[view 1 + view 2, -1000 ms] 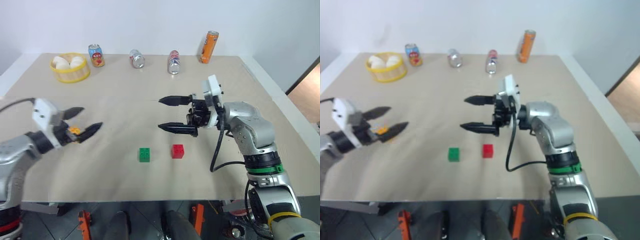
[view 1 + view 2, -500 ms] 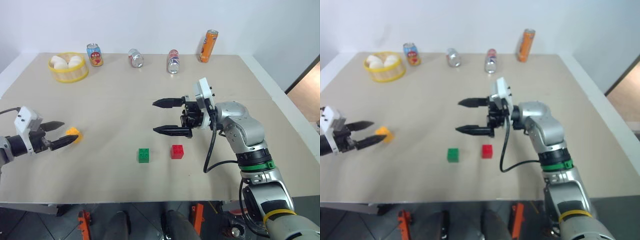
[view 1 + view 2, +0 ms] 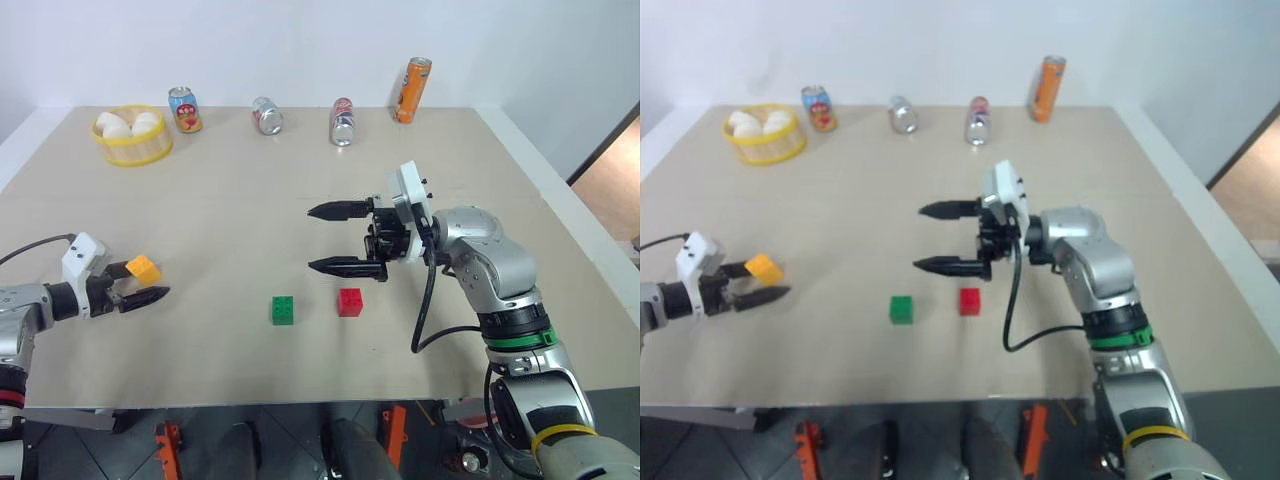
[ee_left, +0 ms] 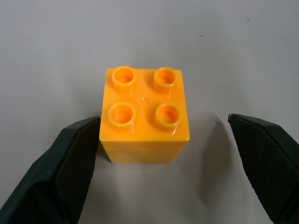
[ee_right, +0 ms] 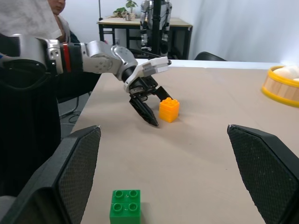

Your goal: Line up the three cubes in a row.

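Observation:
The yellow-orange cube [image 4: 145, 114] stands on the table at the left, between the fingers of my open left gripper [image 3: 148, 281]. One finger [image 4: 70, 158] touches its side and the other [image 4: 266, 154] stands well apart. The green cube [image 3: 283, 309] and the red cube [image 3: 350, 301] sit side by side near the table's front middle, a small gap between them. My right gripper [image 3: 311, 238] hovers open and empty just behind the red cube, pointing left. The right wrist view shows the green cube [image 5: 125, 206] close by and the yellow-orange cube [image 5: 169, 109] farther off, at the left gripper [image 5: 152, 114].
A yellow basket [image 3: 130, 155] of eggs sits at the back left. Along the back edge are a small upright can [image 3: 186, 109], two cans lying down [image 3: 267, 115] [image 3: 342, 121] and a tall orange can [image 3: 409, 91].
My left gripper has sunk toward the table and moved left; the yellow-orange cube now rests on the table between its fingers. The right arm has kept still.

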Available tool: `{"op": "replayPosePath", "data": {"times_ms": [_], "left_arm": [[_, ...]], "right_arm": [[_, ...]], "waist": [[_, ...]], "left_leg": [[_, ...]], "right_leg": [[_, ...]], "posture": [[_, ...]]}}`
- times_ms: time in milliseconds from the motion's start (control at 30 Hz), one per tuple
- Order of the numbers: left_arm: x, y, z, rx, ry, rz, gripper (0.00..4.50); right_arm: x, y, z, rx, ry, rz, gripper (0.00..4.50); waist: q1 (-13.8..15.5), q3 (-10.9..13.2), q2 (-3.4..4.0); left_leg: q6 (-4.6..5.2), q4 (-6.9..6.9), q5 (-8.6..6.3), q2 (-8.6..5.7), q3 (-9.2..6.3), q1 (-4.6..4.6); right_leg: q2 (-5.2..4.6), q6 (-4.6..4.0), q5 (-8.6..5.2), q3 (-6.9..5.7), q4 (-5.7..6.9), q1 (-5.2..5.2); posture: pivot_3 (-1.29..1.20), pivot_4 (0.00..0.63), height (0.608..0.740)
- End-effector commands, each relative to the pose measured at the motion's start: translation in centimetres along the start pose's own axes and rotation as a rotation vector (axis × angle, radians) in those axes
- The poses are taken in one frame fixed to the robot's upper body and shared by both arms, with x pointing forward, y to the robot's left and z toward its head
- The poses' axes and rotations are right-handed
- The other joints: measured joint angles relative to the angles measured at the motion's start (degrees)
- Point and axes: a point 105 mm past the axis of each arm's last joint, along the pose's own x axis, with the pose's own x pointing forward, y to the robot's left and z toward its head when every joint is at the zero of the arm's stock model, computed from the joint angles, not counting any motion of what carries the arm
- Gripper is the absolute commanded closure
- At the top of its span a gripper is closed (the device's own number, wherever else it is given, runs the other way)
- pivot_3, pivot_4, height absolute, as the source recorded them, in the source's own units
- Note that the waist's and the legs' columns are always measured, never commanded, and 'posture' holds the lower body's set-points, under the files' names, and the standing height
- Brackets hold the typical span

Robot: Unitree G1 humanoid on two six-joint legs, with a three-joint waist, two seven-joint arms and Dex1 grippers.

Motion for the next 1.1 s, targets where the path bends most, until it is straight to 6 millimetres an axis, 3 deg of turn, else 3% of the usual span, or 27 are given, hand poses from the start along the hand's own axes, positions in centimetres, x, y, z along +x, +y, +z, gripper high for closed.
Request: {"op": "replayPosePath", "data": {"times_ms": [33, 233, 367, 433, 633, 767, 1100], "left_arm": [[0.1, 0.3, 0.5, 0.019, -0.009, 0.005, 1.14], [0.2, 0.5, 0.7, 0.017, -0.014, 0.01, 3.18], [0.3, 0.5, 0.7, 0.019, -0.016, 0.012, 3.17], [0.5, -0.5, 1.2, 0.044, -0.033, -0.042, 3.17], [1.8, -7.2, 3.3, 0.173, -0.046, -0.396, 3.17], [2.5, -9.8, 3.8, 0.263, -0.014, -0.544, 3.17], [4.5, -10.8, 3.7, 0.357, 0.058, -0.688, 3.17]], "right_arm": [[-0.3, 0.2, 1.4, -0.053, -0.025, -0.003, 0.0], [-0.3, 0.1, 1.4, -0.052, -0.024, -0.014, 0.0], [-0.4, 0.1, 1.4, -0.052, -0.022, -0.019, 0.0], [-0.8, 0.2, 1.4, -0.05, -0.013, -0.019, 0.0], [-2.5, 2.1, 1.1, 0.004, 0.057, 0.037, 0.0], [-2.8, 2.4, 0.9, 0.014, 0.073, 0.027, 0.0], [-3.1, 2.8, 0.8, 0.011, 0.076, -0.026, 0.0]], "waist": [[0.01, 0.0, 0.0], [0.04, 0.0, 0.0], [0.04, 0.0, 0.0], [0.04, 0.0, 0.0], [0.12, 0.0, -0.01], [0.05, 0.0, 0.0], [-0.02, 0.0, 0.0]], "left_leg": [[0.0, 0.0, 0.0, 0.0, 0.01, 0.0], [0.0, 0.02, 0.0, -0.01, 0.01, -0.01], [0.0, 0.02, 0.0, 0.0, 0.0, 0.0], [0.0, 0.03, 0.0, 0.0, 0.0, 0.0], [-0.01, 0.03, 0.0, -0.04, 0.02, -0.06], [-0.01, 0.03, 0.0, -0.03, 0.0, -0.02], [0.05, 0.08, 0.04, -0.02, 0.02, 0.1]], "right_leg": [[-0.01, 0.0, 0.0, 0.0, 0.0, 0.0], [-0.01, 0.01, 0.0, 0.01, 0.0, 0.01], [0.0, 0.01, 0.0, 0.0, 0.0, 0.01], [0.0, 0.01, 0.0, 0.01, 0.01, 0.01], [-0.09, 0.06, -0.07, 0.03, 0.0, 0.03], [-0.03, 0.03, -0.08, 0.03, 0.0, 0.03], [0.07, -0.05, 0.04, 0.16, 0.02, 0.06]], "posture": [[0.0, 0.15, 0.74], [0.0, 0.15, 0.74], [0.0, 0.15, 0.74], [0.0, 0.15, 0.74], [0.0, 0.15, 0.74], [0.0, 0.15, 0.74], [0.0, 0.15, 0.74]]}}
